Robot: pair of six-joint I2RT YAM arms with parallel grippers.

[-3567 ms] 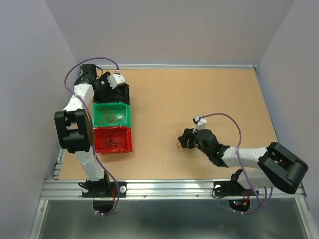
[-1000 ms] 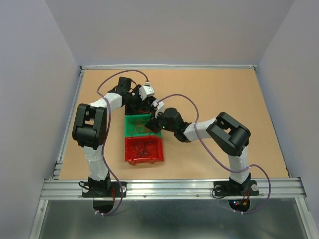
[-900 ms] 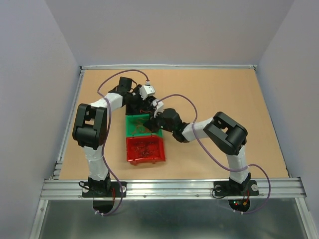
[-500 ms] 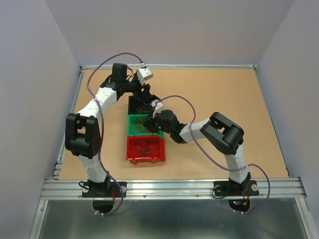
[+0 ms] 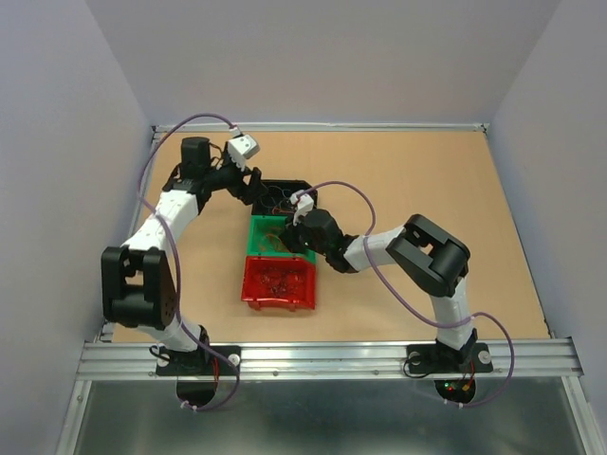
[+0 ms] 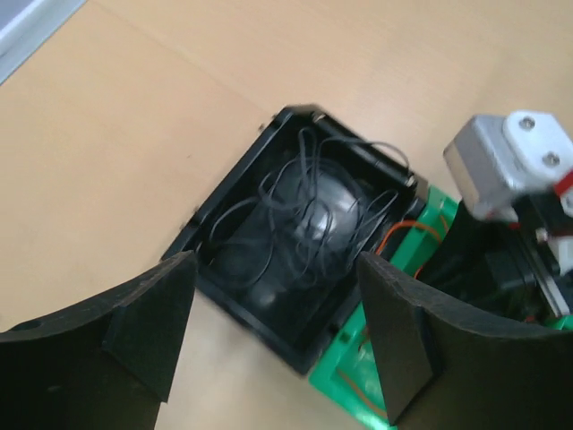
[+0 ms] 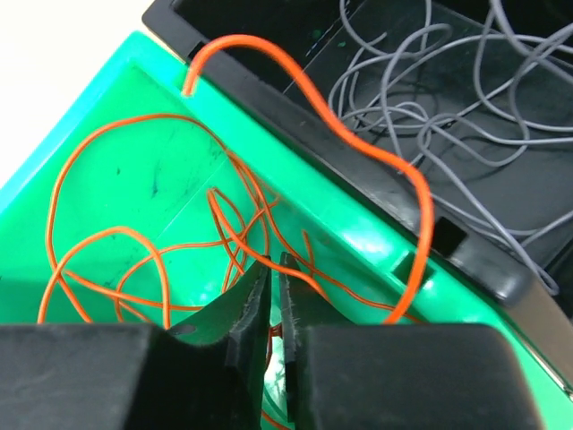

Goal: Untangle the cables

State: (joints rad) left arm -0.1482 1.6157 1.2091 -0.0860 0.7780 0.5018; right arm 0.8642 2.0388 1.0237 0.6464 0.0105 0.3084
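One orange wire (image 7: pixel 358 143) arches out of the green bin (image 7: pixel 349 237) across the black bin (image 7: pixel 474 264) rim, ahead-right of the right gripper (image 7: pixel 271 305), the nearer one. Its jaws are a narrow slit, grip unclear. The left gripper (image 6: pixel 273 322) hangs wide and empty.

Under the right tool (image 7: pixel 274 300) we've got the green bin (image 7: pixel 166 166), smooth glossy plastic with a few dark scuffs, and the orange wires (image 7: pixel 235 38) in it wear a slick plastic sheath. Just beyond that tool, the black bin (image 7: pixel 260 82) gleams as shiny moulded plastic under duller grey wires (image 7: pixel 421 90). Over at the left tool (image 6: pixel 276 331), the pads (image 6: pixel 148 313) look matt black and faintly grainy, like foam or rubber, and the surface (image 6: pixel 134 107) ahead of it reads as smooth, matt, wood-toned board.
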